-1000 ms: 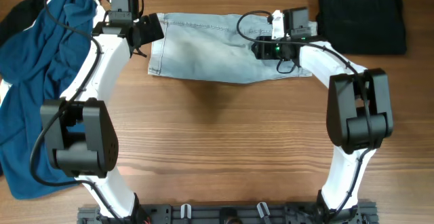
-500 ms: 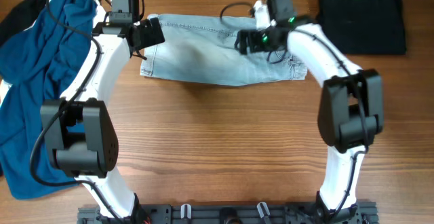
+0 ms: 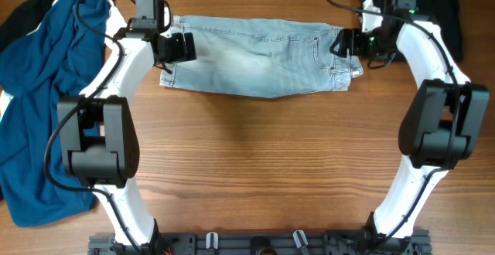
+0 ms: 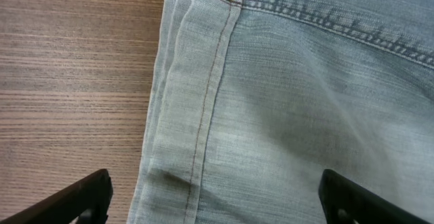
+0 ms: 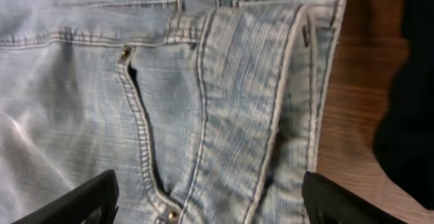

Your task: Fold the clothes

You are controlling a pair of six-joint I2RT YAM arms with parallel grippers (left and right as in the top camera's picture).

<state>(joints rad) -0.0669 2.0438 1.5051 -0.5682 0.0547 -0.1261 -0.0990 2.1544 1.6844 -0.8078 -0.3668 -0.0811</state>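
The pale light-blue denim shorts (image 3: 259, 56) lie folded lengthwise across the far middle of the table. My left gripper (image 3: 184, 46) is open over the hemmed left end of the shorts (image 4: 271, 102), fingers wide apart and holding nothing. My right gripper (image 3: 348, 42) is open over the waistband end (image 5: 224, 95), where a pocket seam and rivets show, and it holds nothing.
A deep-blue garment (image 3: 39, 77) is heaped at the left edge of the table. A folded black garment (image 3: 414, 19) lies at the far right, close to the right arm; its edge shows in the right wrist view (image 5: 413, 102).
The right gripper has swept from the middle of the shorts to their right end. The shorts now lie flatter and more stretched out. The left gripper shifted slightly right over the hem.
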